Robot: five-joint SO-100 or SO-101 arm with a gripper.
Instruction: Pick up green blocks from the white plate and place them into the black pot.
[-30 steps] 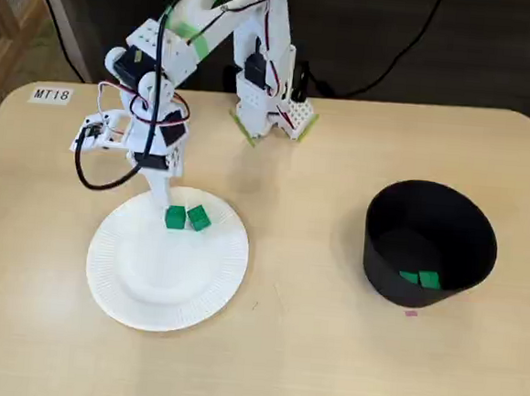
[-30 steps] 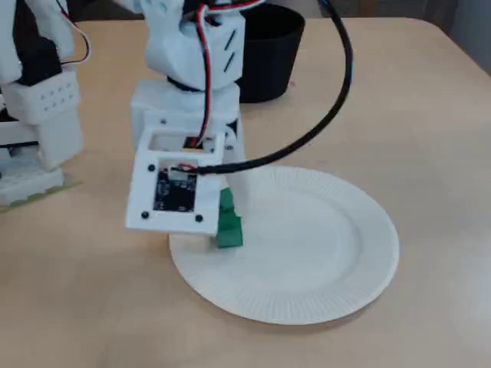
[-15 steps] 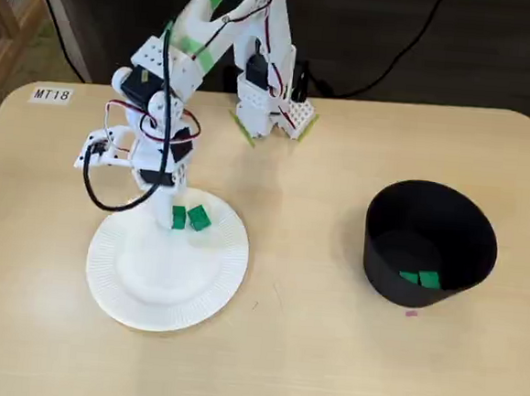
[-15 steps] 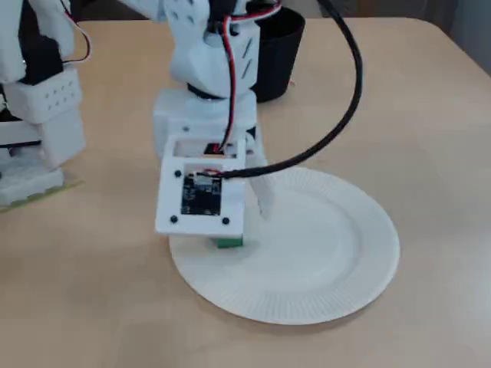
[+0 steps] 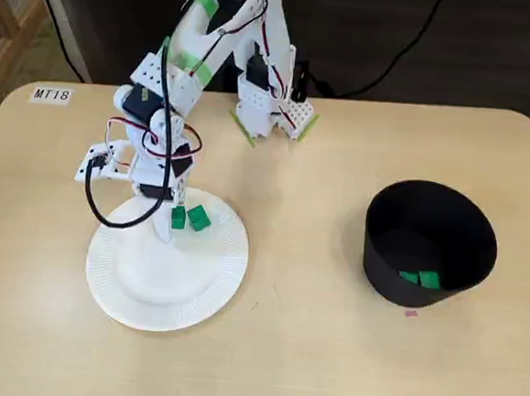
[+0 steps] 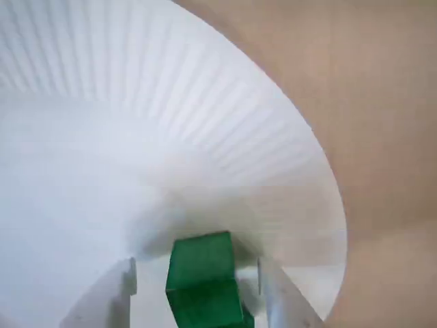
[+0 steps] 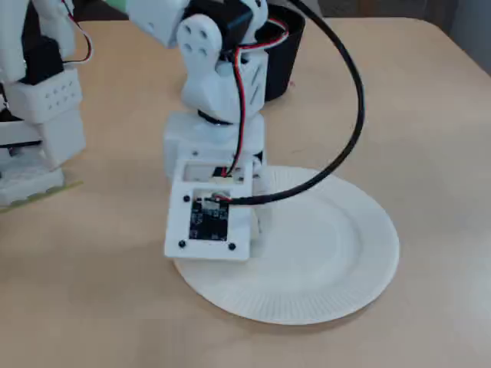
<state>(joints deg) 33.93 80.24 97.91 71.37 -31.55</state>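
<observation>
In a fixed view, your gripper (image 5: 168, 229) is down on the upper part of the white plate (image 5: 162, 286). One green block (image 5: 178, 217) sits at its tip, and a second block (image 5: 198, 217) lies just to the right, turned a little askew. Both look close to cubic, so you get no clear long axis. The black pot (image 5: 377, 262) stands well apart on the right with two more green pieces (image 5: 419, 279) on its floor. The tan table (image 5: 307, 357) carries a label (image 5: 51, 94) reading MT18. Behind the table the room is dark, with black cables.

In the wrist view, your gripper (image 6: 194, 266) is parted, a white finger (image 6: 119, 297) on each side of the green block (image 6: 203, 294). A narrow gap shows on both sides, so it grips nothing. The block's edges run roughly parallel to the fingers.

In the other fixed view, the wrist camera board (image 7: 209, 221) hides the fingertips and the blocks over the plate's near-left rim (image 7: 337, 261).
</observation>
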